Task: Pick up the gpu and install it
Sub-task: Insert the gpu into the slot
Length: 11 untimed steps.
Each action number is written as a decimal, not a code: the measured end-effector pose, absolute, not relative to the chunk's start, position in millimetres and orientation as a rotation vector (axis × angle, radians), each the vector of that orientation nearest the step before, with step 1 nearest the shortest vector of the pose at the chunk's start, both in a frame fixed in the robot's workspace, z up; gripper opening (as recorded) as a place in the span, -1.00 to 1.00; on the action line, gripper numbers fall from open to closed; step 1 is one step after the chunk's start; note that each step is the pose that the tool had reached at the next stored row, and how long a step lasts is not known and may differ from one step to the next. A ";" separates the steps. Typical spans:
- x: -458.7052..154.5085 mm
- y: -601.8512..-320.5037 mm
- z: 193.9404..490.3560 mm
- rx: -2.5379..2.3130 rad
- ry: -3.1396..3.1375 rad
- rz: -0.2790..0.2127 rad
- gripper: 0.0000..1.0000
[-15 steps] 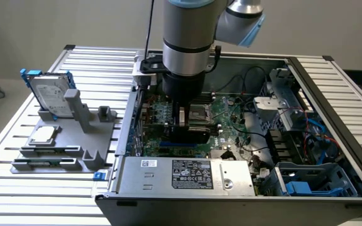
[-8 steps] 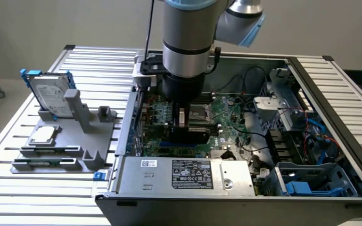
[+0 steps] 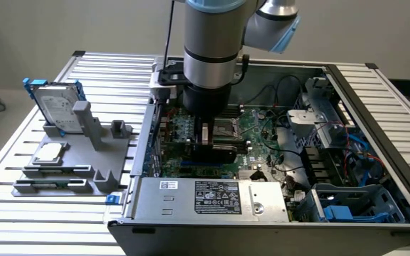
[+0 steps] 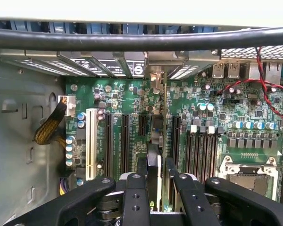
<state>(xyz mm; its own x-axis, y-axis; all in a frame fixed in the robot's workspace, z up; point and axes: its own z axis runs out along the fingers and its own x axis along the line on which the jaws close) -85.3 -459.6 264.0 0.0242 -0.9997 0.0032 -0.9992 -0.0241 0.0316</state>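
Observation:
My gripper [image 3: 206, 136] is down inside the open computer case [image 3: 376, 160], shut on the gpu [image 3: 212, 154], whose black body hangs just above the green motherboard [image 3: 262, 133]. In the wrist view the gpu [image 4: 154, 141] shows edge-on as a thin card between the two black fingers [image 4: 141, 170] of my gripper [image 4: 155, 173]. It runs along the expansion slots [image 4: 125, 141] toward the case's rear openings, with its silver end bracket [image 4: 155, 77] at the rear wall. I cannot tell whether the card's edge is seated in a slot.
A grey holder [image 3: 70, 160] stands beside the case on the exterior view's left, with a hard drive in a blue frame [image 3: 55, 106] and a square processor chip [image 3: 50, 152]. The power supply [image 3: 212, 197] lies at the case's rear. Near the card are the processor socket [image 4: 247, 169], red wires [image 4: 269, 89] and a black cable [image 4: 132, 40].

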 end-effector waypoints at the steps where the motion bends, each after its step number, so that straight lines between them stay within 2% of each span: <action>1: -85.3 -459.6 263.8 2.230 -2.177 -0.031 -0.48; 11: -85.6 -459.6 260.8 2.231 -2.178 -0.033 -0.48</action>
